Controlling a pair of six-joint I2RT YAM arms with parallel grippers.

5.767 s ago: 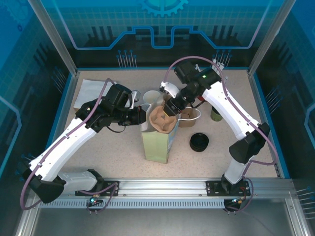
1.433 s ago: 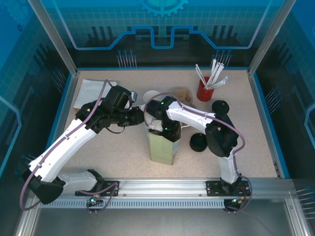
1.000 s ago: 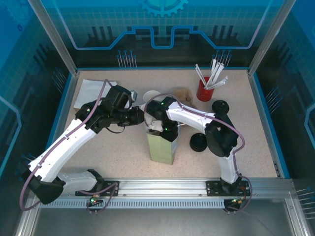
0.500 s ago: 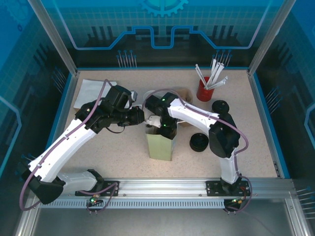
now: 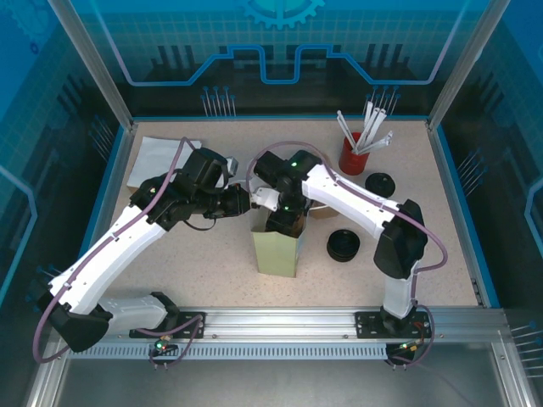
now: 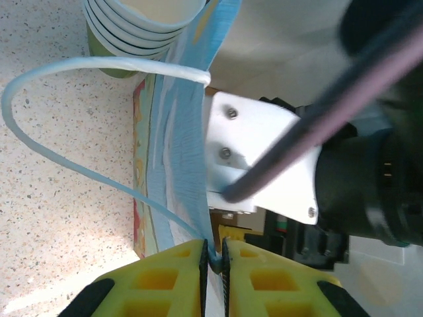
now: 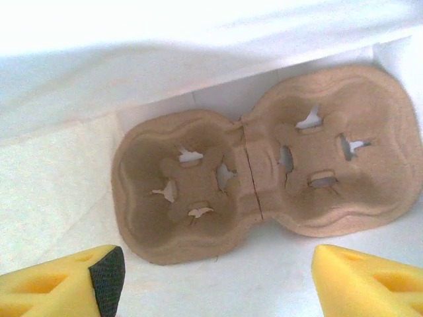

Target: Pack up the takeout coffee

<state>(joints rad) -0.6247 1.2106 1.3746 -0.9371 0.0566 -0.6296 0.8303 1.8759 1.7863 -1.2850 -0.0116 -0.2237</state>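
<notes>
Mid-table, nearest: bag (image 5: pixel 277 254) upright, mouth up. On its near-left rim, left gripper (image 6: pixel 213 259) pinched tight, fingers (image 6: pixel 165 277) together with an end of the loop handle between; judged to be keeping the mouth open. Rest of the loop handle (image 6: pixel 39 152) hanging free outside.

Down inside the bag: right gripper (image 7: pixel 218 281), fingers (image 7: pixel 56 281) wide apart, nothing between. Below it, carrier (image 7: pixel 258 172) flat on the bag floor, wells empty.

Right of bag, apart from it: lids (image 5: pixel 344 246) on the table (image 5: pixel 212 271). Farther back, far lid (image 5: pixel 379 184); cannot tell whether a cup sits under it.

Just past the bag's far side: cups (image 6: pixel 132 33), nested stack, green outside, pale rims, on the table, not yet in the bag.

Back right: red cup of straws (image 5: pixel 352 154). Back left: napkins (image 5: pixel 161 157).

Handling, as judgement: probably light, thin-walled, easily crushed; nested ones may lift together. Best taken high, at the rolled rim, one finger inside and one outside, with mild squeeze. Lids probably stiff but slick and thin; take by the edge
</notes>
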